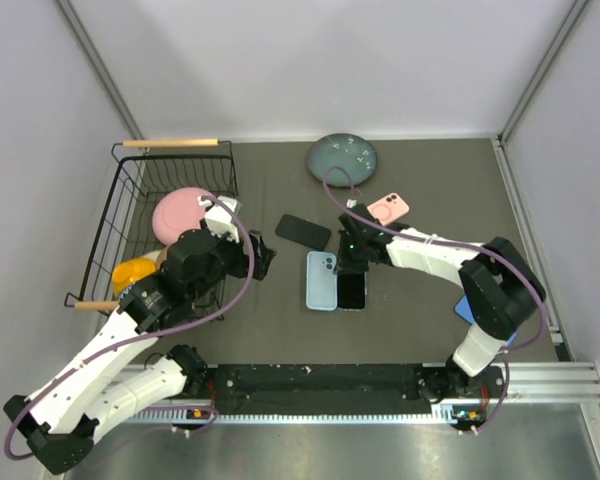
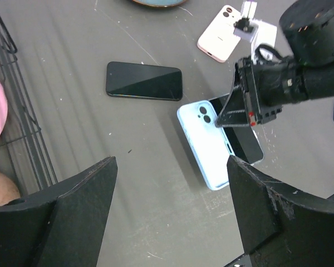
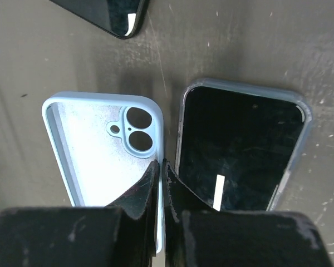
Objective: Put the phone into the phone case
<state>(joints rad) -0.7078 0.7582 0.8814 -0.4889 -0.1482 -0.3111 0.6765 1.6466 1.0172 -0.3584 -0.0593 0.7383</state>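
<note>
The light blue phone case (image 1: 321, 280) (image 2: 209, 147) (image 3: 94, 150) lies hollow side up at mid-table. My right gripper (image 1: 343, 272) (image 3: 160, 162) is shut on its right wall, which runs between the fingertips. Touching the case's right side is a black-screened phone with a grey rim (image 1: 352, 291) (image 2: 249, 146) (image 3: 239, 144). A bare black phone (image 1: 303, 231) (image 2: 143, 81) (image 3: 108, 14) lies flat just behind the case. My left gripper (image 1: 263, 255) (image 2: 171, 167) hovers open left of the case, with nothing between its fingers.
A pink phone or case (image 1: 388, 208) (image 2: 221, 38) lies behind my right arm. A dark green plate (image 1: 342, 157) sits at the back. The wire basket (image 1: 120, 200) on the left holds a pink dish (image 1: 180, 212) and a yellow object (image 1: 133, 272). A blue item (image 1: 465, 308) lies at right.
</note>
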